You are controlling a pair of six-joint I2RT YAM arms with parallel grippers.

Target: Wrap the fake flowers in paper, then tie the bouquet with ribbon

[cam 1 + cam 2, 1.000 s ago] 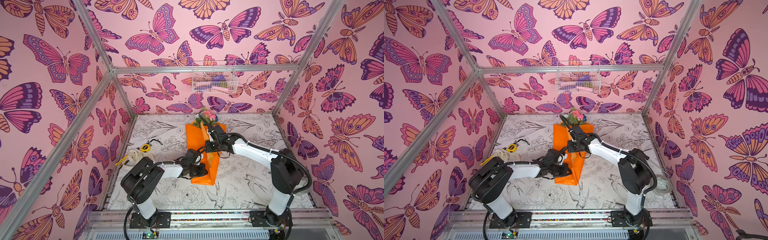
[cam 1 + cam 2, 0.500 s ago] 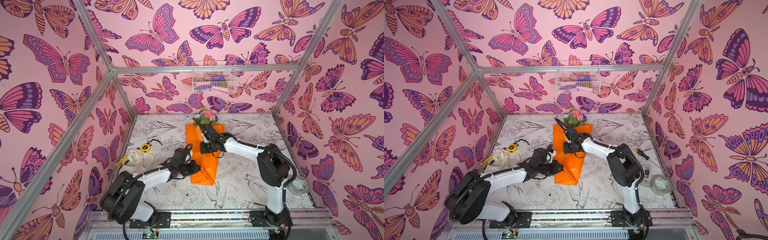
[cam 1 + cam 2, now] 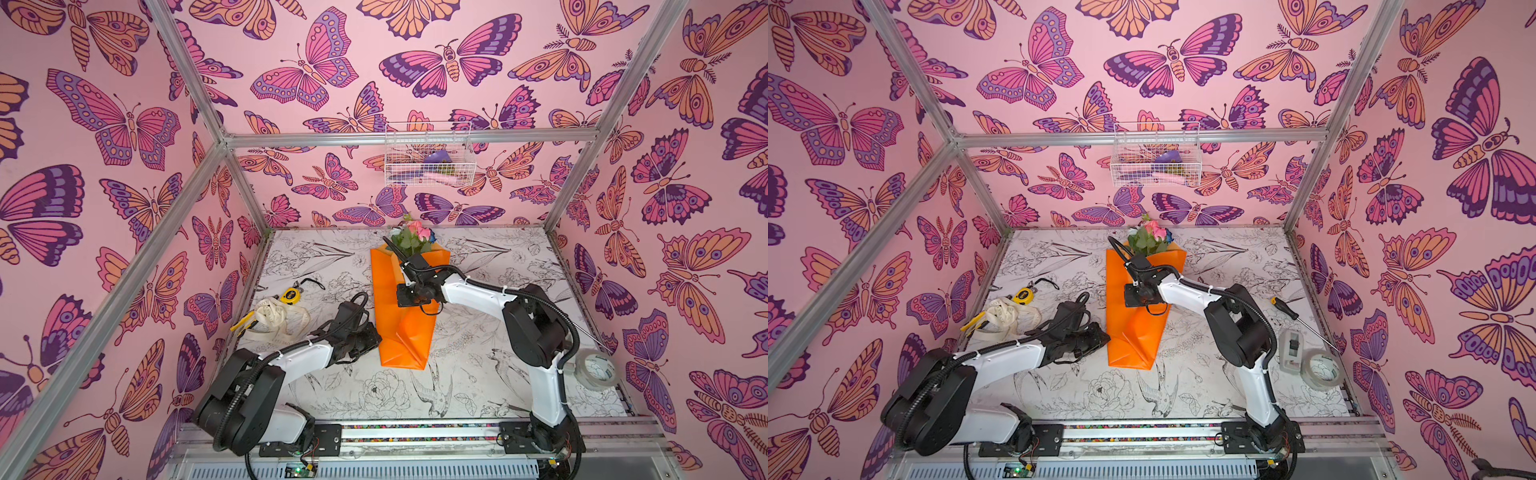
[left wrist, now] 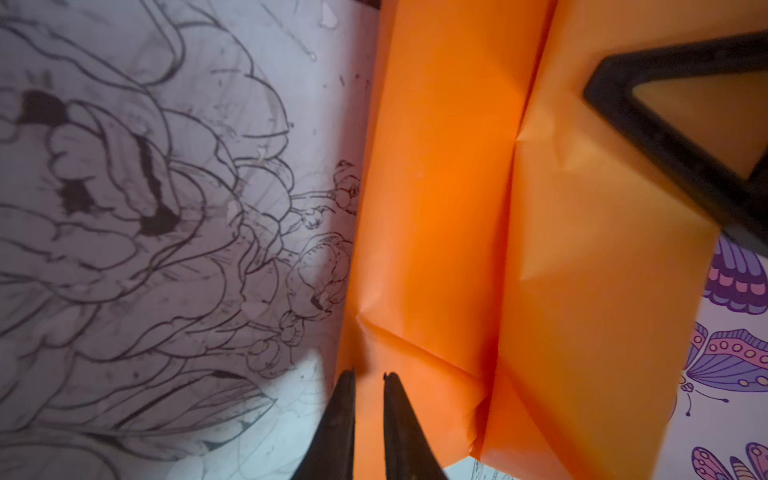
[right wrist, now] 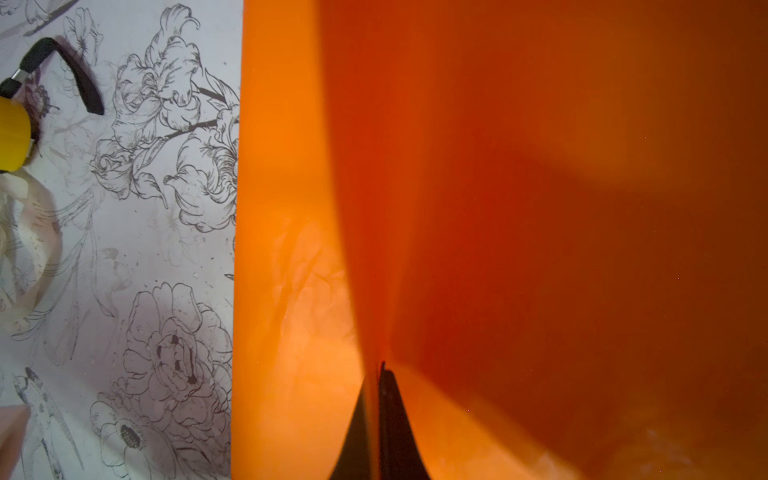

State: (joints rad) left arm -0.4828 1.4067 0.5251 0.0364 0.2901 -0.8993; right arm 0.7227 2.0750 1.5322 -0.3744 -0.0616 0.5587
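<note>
**Top views.** The bouquet of fake flowers lies mid-worktop, blooms toward the back wall. Its stems are hidden inside the orange wrapping paper, which is folded into a loose cone.
- The right gripper is down on the upper half of the wrap.
- The left gripper sits just beside the wrap's lower left edge.
- The cream ribbon is heaped near the left wall beside a yellow tape measure, close to the left arm.
- A tape roll, a tape dispenser and a screwdriver lie along the right side.

**Left wrist.** The left gripper's tips stand narrowly apart. A slit of orange shows between them at the paper's creased edge. Nothing is visibly pinched.

**Right wrist.** The right gripper's jaws are pressed together on a raised fold of the paper, which tents upward from the tips.

**Step, as judged.** This looks like wrapping and gathering. No ribbon is around the bundle, so tying has not begun.

**Next move, as judged.**
- The right pinch should hold the flap so the cone does not spring open.
- The left gripper either closes on the lower edge to snug the wrap or goes to the ribbon.
- The thin paper looks likely to slip or crease.
</note>
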